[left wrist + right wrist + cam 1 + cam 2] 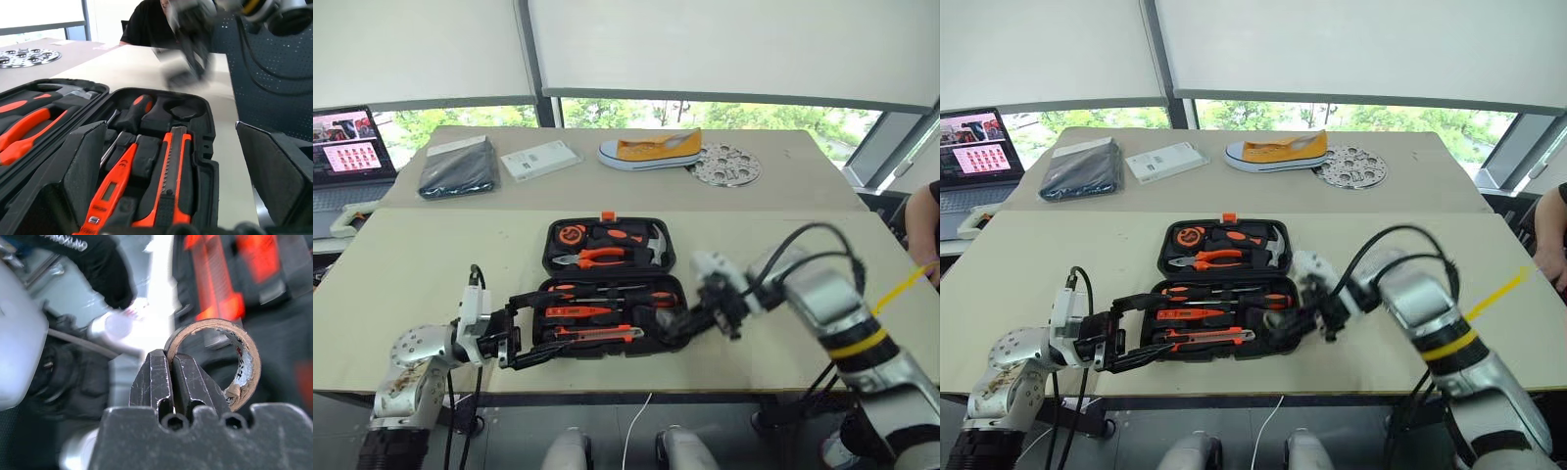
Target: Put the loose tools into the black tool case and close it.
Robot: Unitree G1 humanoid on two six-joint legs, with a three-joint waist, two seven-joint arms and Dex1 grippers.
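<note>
1. The black tool case [610,284] lies open on the near worktop [411,284], its lid half farther from the robot and its base half nearer, with a small orange latch [608,215] at the far edge.
2. The lid half holds orange-handled pliers [600,257], a hammer [651,245] and a round orange-and-black item that is too small to name.
3. The base half holds black-and-orange screwdrivers [607,294], a slim orange screwdriver [110,191] and an orange-black utility knife [597,334] in moulded slots.
4. The left gripper [536,333] sits at the case's near-left corner, its fingers [83,166] spread wide on either side of the base half's corner, holding nothing.
5. The right gripper [680,323] is at the case's right end; its fingers [161,382] are pinched together on the rim of a small tape roll [234,367] with a brown cardboard core.
6. White lettering on a black part in the right wrist view reads roughly "NAXIANG", cut off at the start.
7. The right gripper is motion-blurred in the left wrist view.
8. On the far worktop lie a dark grey pouch [458,166], a white box [540,159], a yellow shoe [651,152] and a perforated metal disc [726,164]; a laptop [350,157] is cut off at the left edge.
</note>
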